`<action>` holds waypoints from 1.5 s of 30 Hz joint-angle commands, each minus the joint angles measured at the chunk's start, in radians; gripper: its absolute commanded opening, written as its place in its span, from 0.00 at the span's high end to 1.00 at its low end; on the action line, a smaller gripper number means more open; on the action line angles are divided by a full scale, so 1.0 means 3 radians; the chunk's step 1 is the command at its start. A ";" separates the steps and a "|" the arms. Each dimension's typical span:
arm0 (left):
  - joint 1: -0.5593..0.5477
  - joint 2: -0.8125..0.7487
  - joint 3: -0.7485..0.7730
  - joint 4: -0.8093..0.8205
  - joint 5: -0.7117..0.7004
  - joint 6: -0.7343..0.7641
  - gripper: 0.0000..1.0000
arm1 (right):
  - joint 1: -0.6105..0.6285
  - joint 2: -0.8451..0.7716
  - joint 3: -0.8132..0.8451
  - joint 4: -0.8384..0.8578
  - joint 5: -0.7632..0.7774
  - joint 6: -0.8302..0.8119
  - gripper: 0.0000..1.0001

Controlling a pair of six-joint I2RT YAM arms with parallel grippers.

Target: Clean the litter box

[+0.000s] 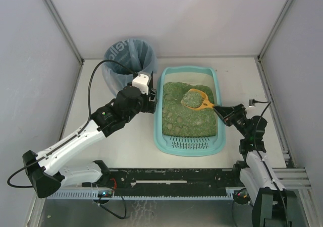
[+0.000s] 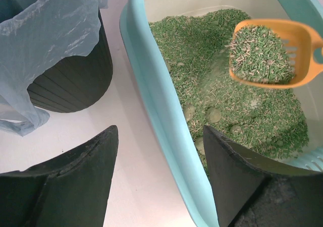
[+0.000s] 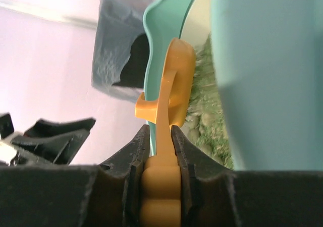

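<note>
The litter box is a light-teal tray holding green litter and several clumps, with a slotted grille at its near end. My right gripper is shut on the handle of an orange scoop, which hangs over the litter with a heap of granules in it. The right wrist view shows the handle pinched between the jaws of the right gripper, with the scoop edge-on beyond them. My left gripper is open and is held up just outside the box's left rim, with neither finger over the litter. The loaded scoop hovers ahead.
A round black bin lined with a blue bag stands just left of the box's far corner. In the left wrist view the bin is close beside the rim. White enclosure walls stand on three sides.
</note>
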 commanded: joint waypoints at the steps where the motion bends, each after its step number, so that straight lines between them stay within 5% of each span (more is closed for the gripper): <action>1: 0.0013 -0.0080 0.0063 0.0130 -0.0066 0.0059 0.28 | 0.0063 0.0052 0.0177 0.0253 -0.0298 0.0056 1.00; 4: 0.0013 -0.0090 0.0059 0.0125 -0.0053 0.0059 0.28 | -0.0219 -0.0065 0.0013 0.0173 -0.0135 0.0230 1.00; 8: 0.0017 -0.0098 0.0063 0.0130 -0.0076 0.0066 0.28 | 0.0096 0.0099 0.0220 0.0328 -0.0356 0.0096 1.00; 12: 0.0019 -0.0120 0.0058 0.0125 -0.0080 0.0064 0.28 | -0.0266 -0.0053 0.0051 0.0220 -0.0213 0.0285 1.00; 15: 0.0027 -0.0117 0.0056 0.0137 -0.0082 0.0063 0.28 | 0.0082 0.0094 0.0292 0.0289 -0.0429 0.0062 1.00; 19: 0.0033 -0.0093 0.0063 0.0132 -0.0012 0.0050 0.28 | -0.0173 -0.0063 0.0224 -0.0021 -0.0257 0.0085 1.00; 24: 0.0038 -0.0104 0.0061 0.0136 -0.0013 0.0044 0.28 | 0.0010 0.0027 0.0367 -0.0031 -0.0435 -0.0097 1.00; 34: 0.0038 -0.0091 0.0061 0.0135 -0.0036 0.0049 0.28 | 0.0847 -0.0252 0.1074 -0.2146 0.1136 -0.1456 1.00; 45: 0.0043 -0.0072 0.0066 0.0131 -0.0052 0.0057 0.28 | 0.1882 0.0432 0.2100 -0.3565 0.2662 -0.2160 1.00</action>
